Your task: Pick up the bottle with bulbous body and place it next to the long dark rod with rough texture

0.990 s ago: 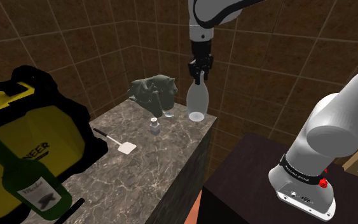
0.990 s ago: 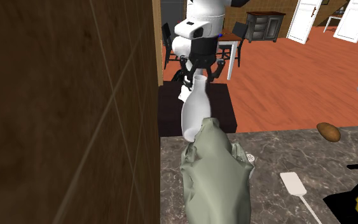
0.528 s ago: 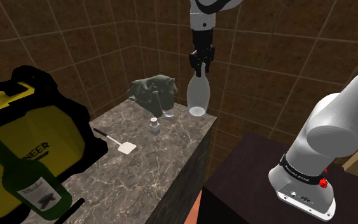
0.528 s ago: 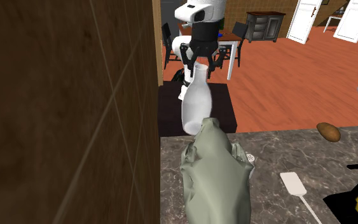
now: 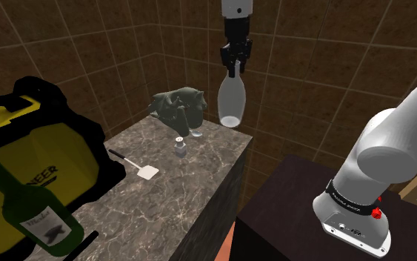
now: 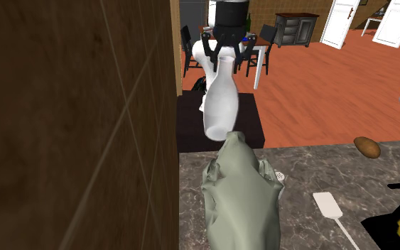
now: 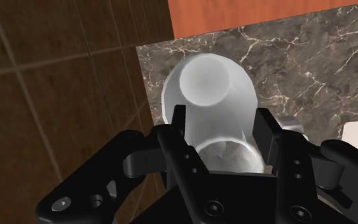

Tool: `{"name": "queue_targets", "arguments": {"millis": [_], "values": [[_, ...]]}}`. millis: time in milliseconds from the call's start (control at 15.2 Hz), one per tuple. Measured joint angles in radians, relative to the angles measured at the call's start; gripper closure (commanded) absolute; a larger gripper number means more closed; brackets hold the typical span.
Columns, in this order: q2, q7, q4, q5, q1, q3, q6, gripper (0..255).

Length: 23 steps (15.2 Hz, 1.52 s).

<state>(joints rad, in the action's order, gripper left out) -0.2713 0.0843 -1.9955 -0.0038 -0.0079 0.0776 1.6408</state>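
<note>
Up goes the bottle (image 5: 231,104). Since a second ago the arm has lifted it off the stone counter (image 5: 199,170), and now it hangs in the air over the counter's far corner. The black gripper (image 5: 233,65) squeezes its thin neck tight. The bottle hangs straight under the gripper, at 6 o'clock. It stands tall, with its neck up and fat round body down. In the shoulder view the dark rod (image 5: 87,242) lies far off, between 7 and 8 o'clock, so I think the bottle must travel that way.
</note>
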Motion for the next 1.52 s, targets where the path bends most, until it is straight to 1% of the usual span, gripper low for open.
{"name": "queue_targets", "arguments": {"millis": [792, 1518], "values": [[0.024, -0.002, 0.182, -0.002, -0.001, -0.001, -0.159, 255], [0.085, -0.004, 0.403, -0.007, -0.003, 0.0, -0.318, 255]]}}
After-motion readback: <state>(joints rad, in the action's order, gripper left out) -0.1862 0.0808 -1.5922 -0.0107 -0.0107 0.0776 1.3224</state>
